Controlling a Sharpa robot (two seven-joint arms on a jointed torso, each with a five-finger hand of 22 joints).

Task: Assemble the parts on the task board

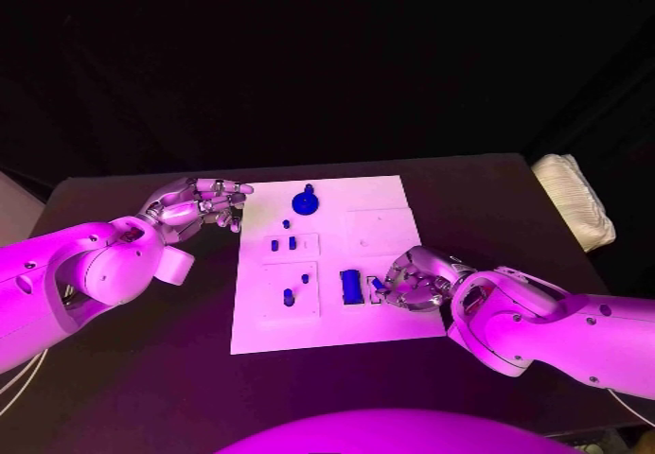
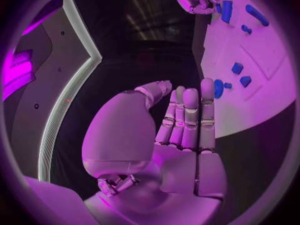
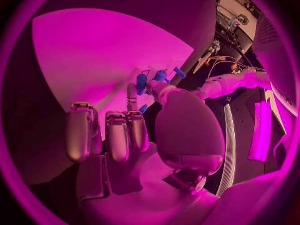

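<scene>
Now, left hand (image 1: pixel 198 203): holds nothing, fingers apart, by the task board (image 1: pixel 389 326) far-left corner.
Right hand (image 1: pixel 414 281): pinches a small blue part (image 1: pixel 379 283) at its right edge.

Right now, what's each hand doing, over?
Left hand open, off the task board's far-left corner. Right hand pinching a small blue part at the board's right edge. Nothing in the way.

White rounded arms (image 1: pixel 96 270) (silver hands (image 1: pixel 198 203)).
</scene>
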